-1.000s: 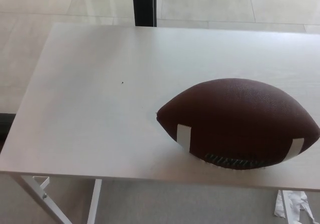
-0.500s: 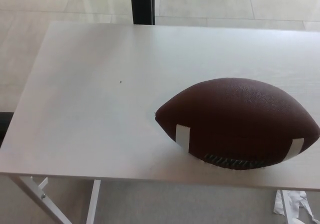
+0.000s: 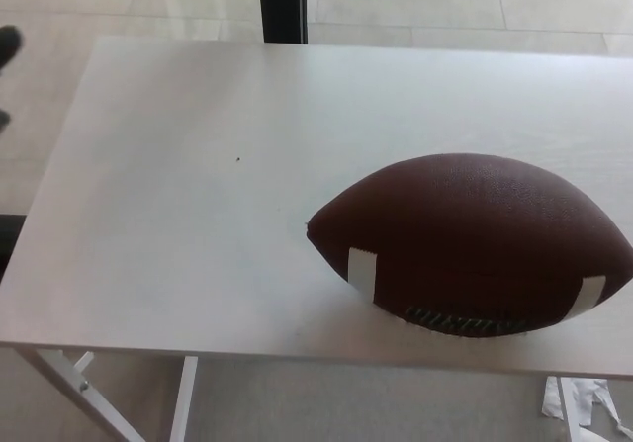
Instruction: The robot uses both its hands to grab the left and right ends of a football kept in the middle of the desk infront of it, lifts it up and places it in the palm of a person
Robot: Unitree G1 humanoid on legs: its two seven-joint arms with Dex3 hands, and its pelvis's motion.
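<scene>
Football (image 3: 473,244) sits on your white desk (image 3: 198,215), right of centre near the front edge, lying sideways. Far left edge: blurred black bit, likely your left hand (image 3: 7,46), fingers impossible to judge. Right hand doesn't show.

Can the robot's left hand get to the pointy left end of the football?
Probably yes. The left hand only just peeks in at the picture's left edge, far from the football, but the white desk between them is bare, so nothing blocks it.
</scene>
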